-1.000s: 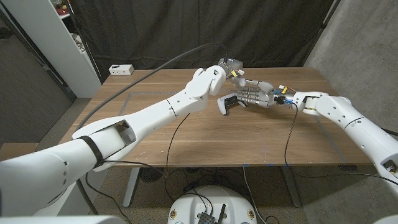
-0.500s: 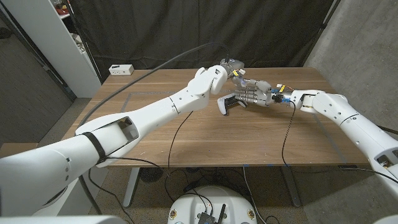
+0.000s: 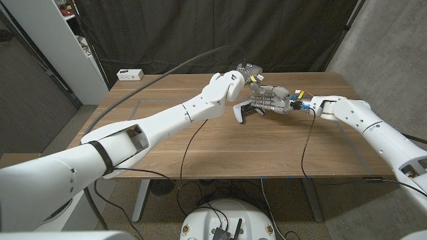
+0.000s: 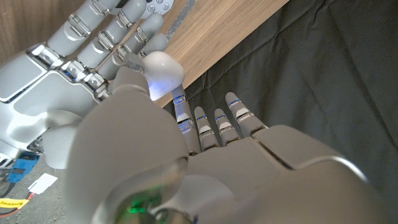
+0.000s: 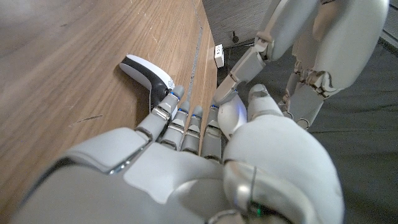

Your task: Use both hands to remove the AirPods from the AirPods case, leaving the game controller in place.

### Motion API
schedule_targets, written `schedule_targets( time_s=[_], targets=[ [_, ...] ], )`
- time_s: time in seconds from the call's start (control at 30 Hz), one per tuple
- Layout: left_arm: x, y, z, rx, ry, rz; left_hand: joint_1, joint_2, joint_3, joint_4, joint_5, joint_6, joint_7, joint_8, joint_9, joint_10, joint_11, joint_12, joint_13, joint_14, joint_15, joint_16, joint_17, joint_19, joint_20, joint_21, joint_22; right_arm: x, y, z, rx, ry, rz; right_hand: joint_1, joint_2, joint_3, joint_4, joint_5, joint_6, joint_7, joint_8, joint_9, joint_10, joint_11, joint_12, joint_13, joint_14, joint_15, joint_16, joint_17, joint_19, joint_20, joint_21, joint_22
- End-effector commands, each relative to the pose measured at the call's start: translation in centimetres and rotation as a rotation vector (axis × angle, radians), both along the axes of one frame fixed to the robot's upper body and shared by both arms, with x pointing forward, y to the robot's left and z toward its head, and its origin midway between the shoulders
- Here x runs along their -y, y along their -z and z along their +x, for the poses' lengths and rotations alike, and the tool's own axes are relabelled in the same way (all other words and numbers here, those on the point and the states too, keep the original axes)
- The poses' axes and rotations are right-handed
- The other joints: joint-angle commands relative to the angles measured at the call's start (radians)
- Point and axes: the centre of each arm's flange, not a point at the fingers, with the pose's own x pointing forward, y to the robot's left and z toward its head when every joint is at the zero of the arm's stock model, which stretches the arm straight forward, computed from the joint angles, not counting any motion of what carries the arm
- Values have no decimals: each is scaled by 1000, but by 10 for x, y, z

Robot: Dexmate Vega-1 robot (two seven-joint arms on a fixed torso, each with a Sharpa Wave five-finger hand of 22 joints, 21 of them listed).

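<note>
The setting is a robotics laboratory or test cell, not a home or shop. A black curtain (image 3: 200, 33) hangs as a backdrop behind the wooden table (image 3: 220, 150), screening off the work area. The table stands on a metal frame with plain legs (image 3: 141, 199) of the office or lab type. Faint tape lines (image 3: 143, 101) on the tabletop mark out a rectangular work zone. Loose cables (image 3: 190, 143) run across the tabletop and hang below its front edge. A white shelving unit (image 3: 67, 33) stands at the robot's left side. A small white box (image 3: 131, 74) sits at the far corner of the table. The floor is grey carpet (image 3: 73, 130).
</note>
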Motion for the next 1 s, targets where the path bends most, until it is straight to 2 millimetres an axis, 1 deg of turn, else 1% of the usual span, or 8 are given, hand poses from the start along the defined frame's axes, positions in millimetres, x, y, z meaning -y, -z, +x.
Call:
schedule_targets(
  time_s=[0.03, 0.23, 0.3, 0.37, 0.53, 0.73, 0.77, 1.0],
  targets=[
    [-1, 5, -1, -10, -3, -7, 24, 33, -6, -3, 6, 103, -98, 60, 119, 8, 1, -1, 5, 9, -55, -1, 2, 8, -1, -2, 3, -8, -1, -1, 0, -5, -3, 29, 7, 12, -1, 10, 25, -1, 12, 7, 22, -5, 12, 7, 20, -17, 12, 5, 14, -7, 6, 2],
    [-1, 6, -1, -14, -1, -5, 26, 35, -10, -2, 6, 103, -98, 59, 121, 10, 0, -2, 5, 8, -57, -2, 2, 8, -1, -2, 3, -9, -1, 0, -7, 5, 5, 50, 16, 17, 0, 9, 51, -4, 23, 13, 46, -11, 23, 12, 37, -28, 20, 8, 23, -14, 7, 3],
    [-2, 6, -1, -16, -2, -5, 26, 36, -11, -2, 6, 105, -98, 59, 121, 11, 0, -2, 6, 8, -57, -2, 2, 8, -1, -2, 3, -8, 0, 1, -10, 12, 10, 57, 18, 19, 0, 9, 63, 0, 28, 15, 53, -11, 26, 13, 43, -30, 23, 9, 24, -15, 7, 3],
    [-1, 6, -1, -19, -2, -3, 27, 36, -13, -2, 6, 104, -98, 58, 121, 10, 0, -2, 6, 8, -56, -2, 2, 8, -1, -3, 3, -8, 0, 1, -10, 21, 16, 65, 20, 20, 0, 9, 71, -5, 31, 18, 61, -14, 30, 15, 52, -32, 27, 10, 30, -17, 9, 3],
    [-1, 7, -1, -21, 0, -1, 27, 36, -15, -2, 6, 104, -96, 56, 120, 11, 6, -3, 6, 8, -55, -2, 2, 8, 0, -3, 3, -7, 1, 1, -10, 33, 22, 73, 20, 20, 2, 7, 85, -9, 38, 22, 70, -17, 34, 17, 60, -35, 31, 12, 36, -21, 10, 3],
    [-2, 8, -2, -25, 4, 0, 28, 37, -18, -1, 6, 109, -99, 58, 123, 10, -1, -3, 6, 9, -57, -2, 2, 9, -2, -3, 3, -7, 2, 1, -6, 42, 23, 80, 22, 19, 5, 6, 96, -14, 44, 28, 81, -19, 39, 20, 68, -38, 35, 15, 41, -22, 10, 3],
    [-2, 8, -2, -24, 4, 0, 29, 37, -19, -1, 6, 107, -97, 57, 122, 10, 2, -4, 6, 9, -55, -2, 2, 8, 0, -3, 3, -7, 2, 1, -9, 44, 25, 81, 22, 19, 5, 6, 96, -14, 44, 28, 82, -20, 39, 21, 68, -39, 35, 15, 41, -22, 10, 4],
    [-2, 9, -3, -30, 5, 1, 30, 38, -22, -1, 6, 107, -97, 55, 122, 10, 0, -5, 6, 9, -55, -2, 2, 8, -1, -3, 3, -6, 2, 2, -18, 54, 33, 93, 28, 18, 8, 4, 135, -19, 63, 39, 96, -24, 46, 26, 82, -42, 44, 20, 48, -27, 11, 4]
  ],
)
